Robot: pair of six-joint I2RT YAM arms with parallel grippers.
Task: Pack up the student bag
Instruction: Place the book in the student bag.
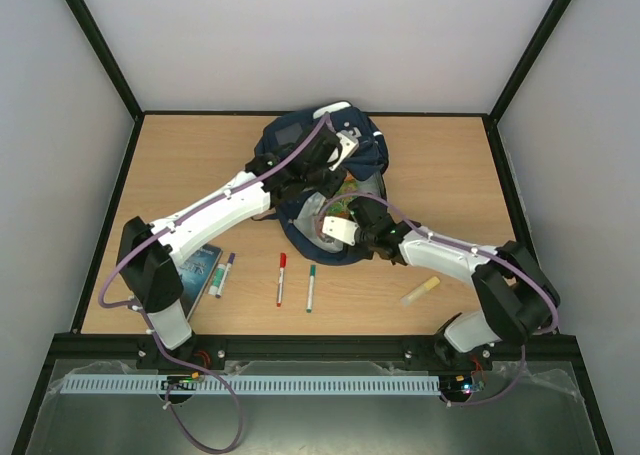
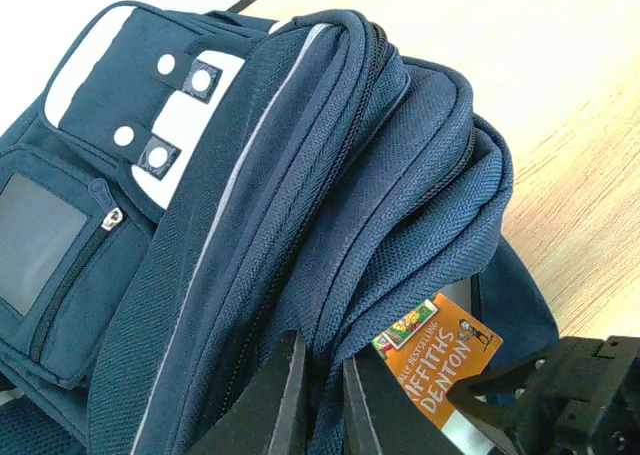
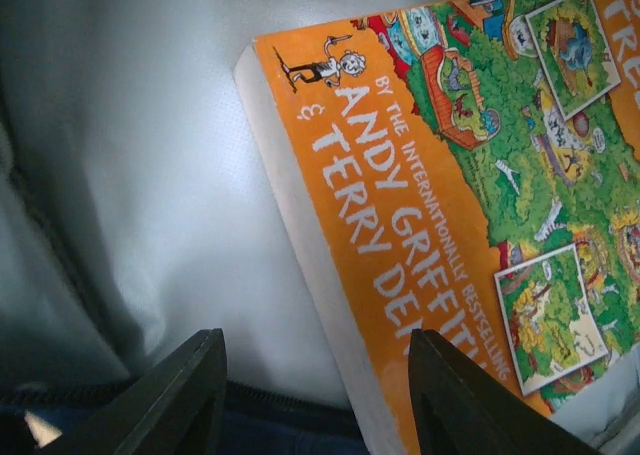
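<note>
The student bag (image 1: 368,153) lies slumped toward 12 o'clock on the counter (image 1: 450,175), its mouth facing me at 6 o'clock. An orange paperback (image 3: 420,205) sits inside against the pale lining, one corner poking out under the bunched navy folds.

My left gripper (image 2: 320,363) has its jaws closed on a fold of the bag's rim, holding the opening up. My right gripper (image 3: 315,340) reaches into that opening with its jaws apart. The book's page edge runs down toward the right-hand jaw, but I see lining in the gap, not a clamped book.

I read this as the book just placed, with the rest not yet packed. From the bag, a red-capped marker (image 1: 281,278) and a green-capped marker (image 1: 311,287) lie at 6 o'clock. A purple-capped marker (image 1: 222,273) lies at 7 o'clock beside a blue booklet (image 1: 200,267), which is half under my left arm. A yellow stick (image 1: 420,291) lies at 5 o'clock, near my right arm.

Next I want the right arm backed straight out of the mouth without dragging the book, then down onto the yellow stick, its nearest item. The left needs to hold its pinch firm, or the opening will likely sag shut.
</note>
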